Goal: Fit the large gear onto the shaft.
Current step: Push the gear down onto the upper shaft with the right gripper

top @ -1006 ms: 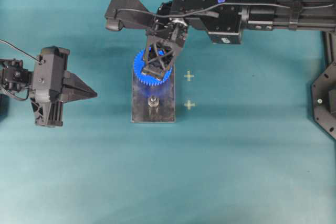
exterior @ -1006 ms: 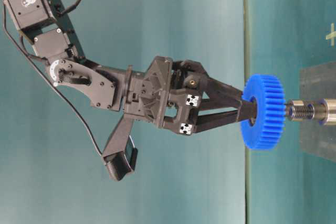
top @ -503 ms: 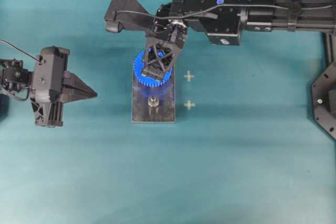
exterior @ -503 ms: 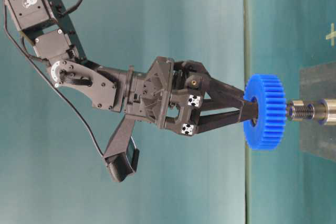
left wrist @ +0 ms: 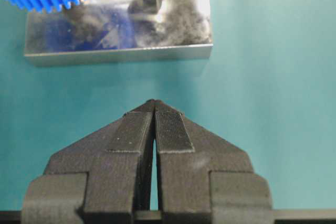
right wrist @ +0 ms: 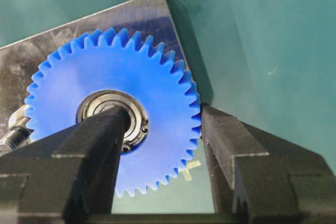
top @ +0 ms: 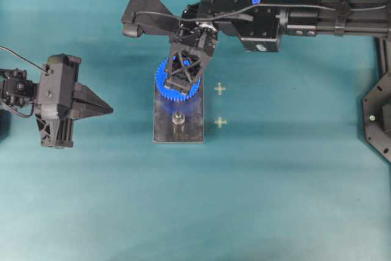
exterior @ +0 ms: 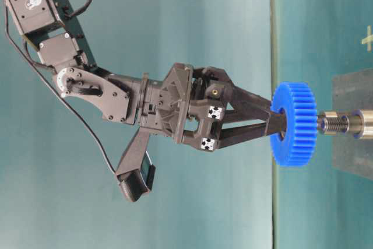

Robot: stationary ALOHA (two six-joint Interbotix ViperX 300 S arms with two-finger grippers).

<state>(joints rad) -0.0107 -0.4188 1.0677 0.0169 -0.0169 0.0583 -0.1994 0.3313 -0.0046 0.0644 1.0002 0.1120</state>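
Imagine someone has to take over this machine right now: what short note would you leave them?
Right gripper: shut on the large gear, one finger in its hub, the other on its toothed rim.
Left gripper: shut, empty, parked off to the side of the grey plate.
The gear hangs above the plate, lined up with the shaft but not yet on it. The second peg is bare.
Done: gear picked up and brought over. Left: lower it onto the shaft, let go.

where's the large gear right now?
Overhead view, centre: the large gear is gripped by the right gripper above the far end of the grey plate, not yet down on the shaft.
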